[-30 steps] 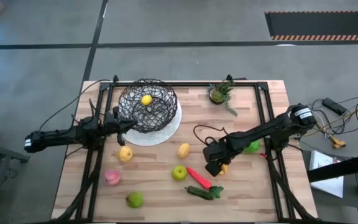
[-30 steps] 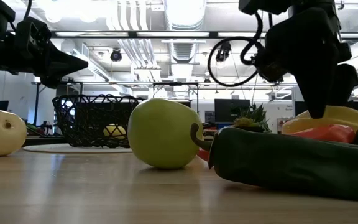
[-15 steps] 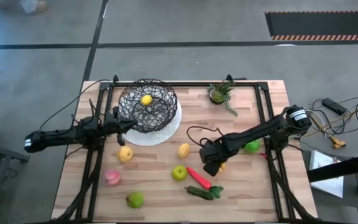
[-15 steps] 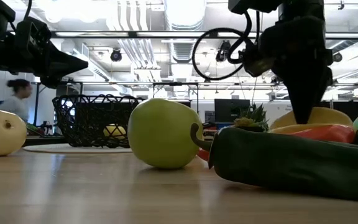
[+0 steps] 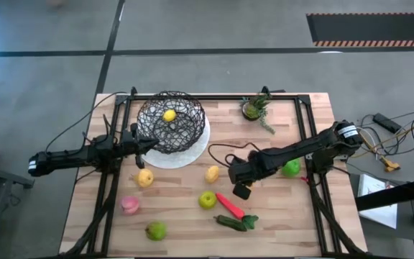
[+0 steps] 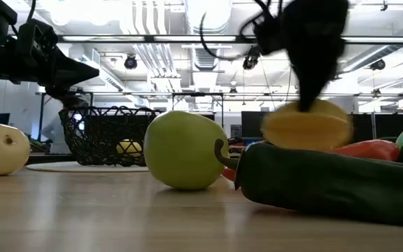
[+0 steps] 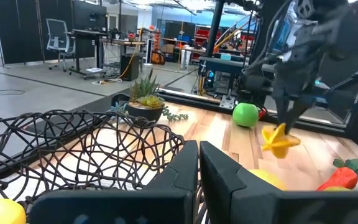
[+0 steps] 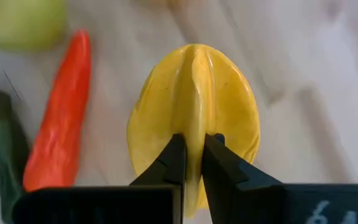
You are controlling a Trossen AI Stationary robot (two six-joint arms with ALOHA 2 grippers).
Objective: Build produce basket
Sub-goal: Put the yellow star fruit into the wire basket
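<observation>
Wooden table, one basket, one lemon inside, two tools.

You'll find no readable text; faint pale marks on the right wrist's black housing stay illegible.

Both arms are dark, nearly black, built of slim tubular links with bulkier joint housings. The right arm carries a pale round cap at one joint beside the table edge, and a thin black cable loops loose above its wrist. The left arm ends in a light grey cap at its outer end. Each gripper's fingers are matte black, flat and wedge-shaped.
</observation>
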